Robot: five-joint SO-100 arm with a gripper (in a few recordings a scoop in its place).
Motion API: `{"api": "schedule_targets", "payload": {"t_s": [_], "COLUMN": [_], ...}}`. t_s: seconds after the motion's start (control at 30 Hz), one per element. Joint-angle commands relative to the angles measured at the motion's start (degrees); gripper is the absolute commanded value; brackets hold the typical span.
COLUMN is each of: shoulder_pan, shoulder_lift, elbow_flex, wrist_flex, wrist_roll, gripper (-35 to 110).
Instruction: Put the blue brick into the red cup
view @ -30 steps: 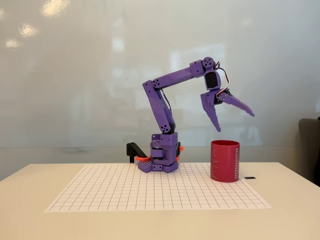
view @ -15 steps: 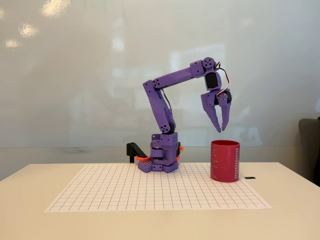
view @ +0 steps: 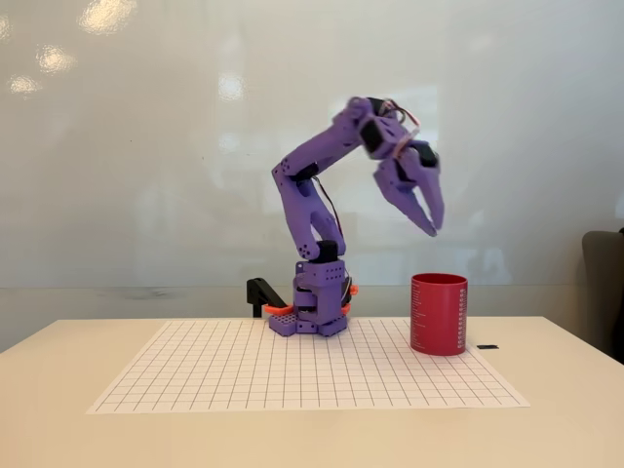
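The red cup (view: 439,314) stands upright on the right part of the grid mat, with a column of white print on its side. My purple gripper (view: 432,228) hangs in the air well above the cup and a little to its left, fingers together and nothing visible between them. The arm is blurred from motion. The blue brick is out of view; the cup's inside is hidden from this side.
A white grid mat (view: 302,375) covers the middle of the pale table. The arm's base (view: 314,312) stands at the mat's back edge, with a black and orange part (view: 265,295) to its left. A small dark object (view: 487,346) lies right of the cup.
The gripper went from wide open over the cup to shut. The arm has since lifted and pulled back toward its base, away from the cup.
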Motion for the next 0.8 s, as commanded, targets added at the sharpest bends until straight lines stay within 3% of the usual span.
{"api": "schedule_targets", "payload": {"t_s": [0.0, 0.2, 0.5, 0.63, 0.77], "shoulder_pan": [13.36, 26.54, 36.74, 38.5, 37.18], "shoulder_lift": [8.53, 26.54, 58.97, 60.73, 60.73], "elbow_flex": [1.76, 8.53, 19.51, 17.93, 26.89], "wrist_flex": [-3.96, -5.89, -1.05, 3.52, 1.14], "wrist_roll": [-1.67, -1.58, 1.85, 2.72, 4.22], "gripper": [-1, -1, -1, -1, -1]}}
